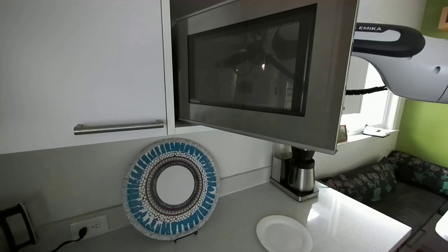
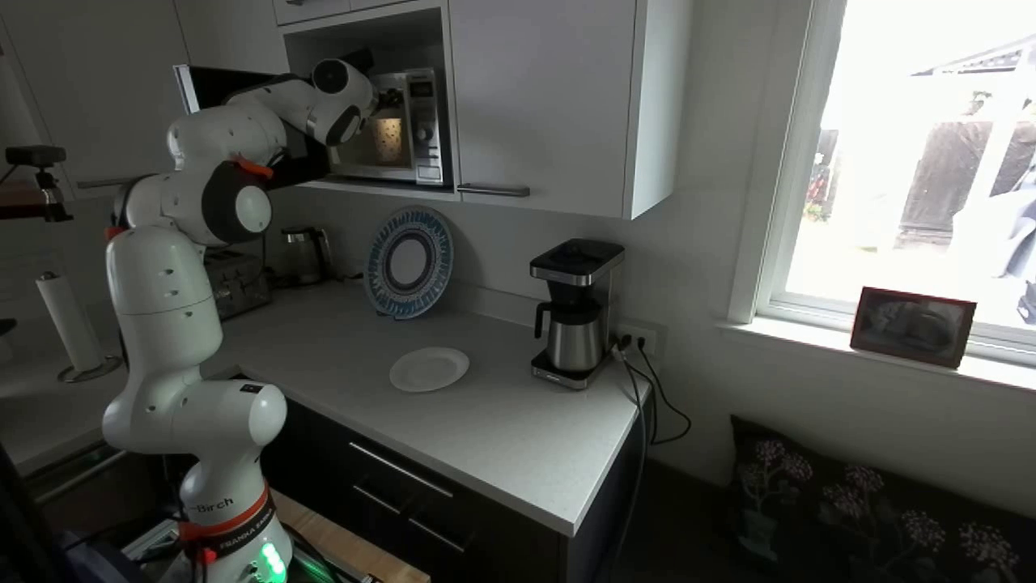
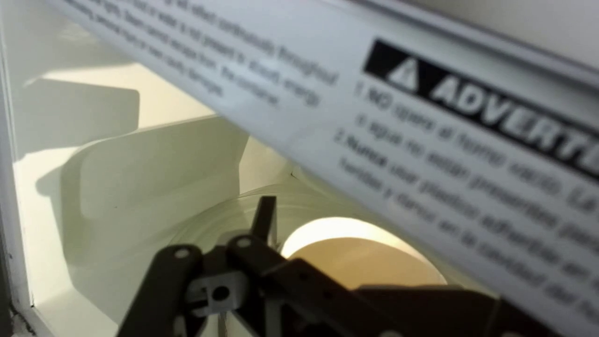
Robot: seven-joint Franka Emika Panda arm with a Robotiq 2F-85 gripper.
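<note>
Okay, leftmost the microwave door [image 2: 214, 89] stands wide open; then comes the end effector [image 2: 390, 99], jaws spread apart, close by the speckled cup [image 2: 388, 144] inside the microwave [image 2: 426, 125], touching or not I can't tell; next a white plate [image 2: 429, 369] on the table [image 2: 502, 429], then the coffee maker [image 2: 576, 295] with its steel jug [image 2: 575, 346].

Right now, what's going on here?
The robot arm extends to the open microwave, its door swung out. The gripper is near the top of a patterned container standing inside; the jaws look open, and whether they touch it I can't tell. A white plate lies on the counter below.
</note>
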